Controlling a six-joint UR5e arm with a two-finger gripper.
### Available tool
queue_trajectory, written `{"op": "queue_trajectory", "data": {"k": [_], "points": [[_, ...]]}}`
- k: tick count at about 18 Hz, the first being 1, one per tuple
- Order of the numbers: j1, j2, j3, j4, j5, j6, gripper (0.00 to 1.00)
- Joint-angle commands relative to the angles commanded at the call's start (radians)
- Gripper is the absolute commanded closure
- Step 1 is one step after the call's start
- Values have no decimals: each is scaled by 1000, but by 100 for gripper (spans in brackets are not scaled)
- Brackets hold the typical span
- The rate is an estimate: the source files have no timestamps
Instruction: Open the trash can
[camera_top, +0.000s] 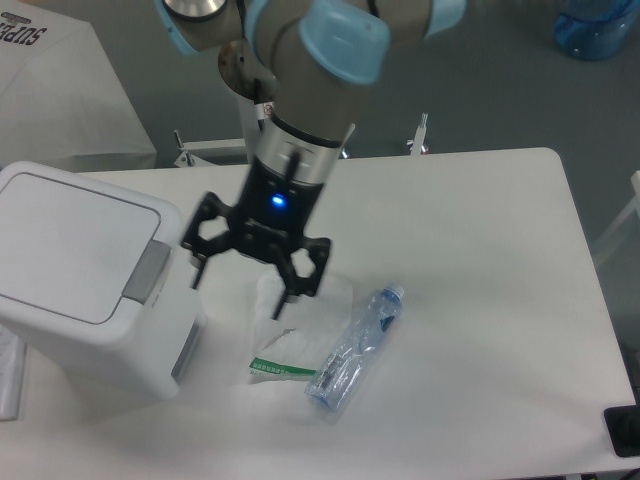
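Note:
The trash can, a big white boxy bin, stands at the table's left with its flat lid down and a grey push-button strip on its right edge. My gripper hangs open just right of that strip, fingers pointing down and spread wide, nothing between them. One fingertip is close to the bin's right side; I cannot tell whether it touches.
A crumpled clear plastic bag with a green strip lies under and to the right of the gripper. A crushed clear bottle lies beside it. The arm's base column stands behind the table.

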Motion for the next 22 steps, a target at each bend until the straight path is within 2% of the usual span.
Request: {"op": "queue_trajectory", "data": {"k": [5, 12, 22], "points": [[-18, -9, -6, 5, 6, -18, 0], [-18, -3, -48, 5, 14, -14, 0], [-23, -2, -46, 5, 12, -20, 0]]}}
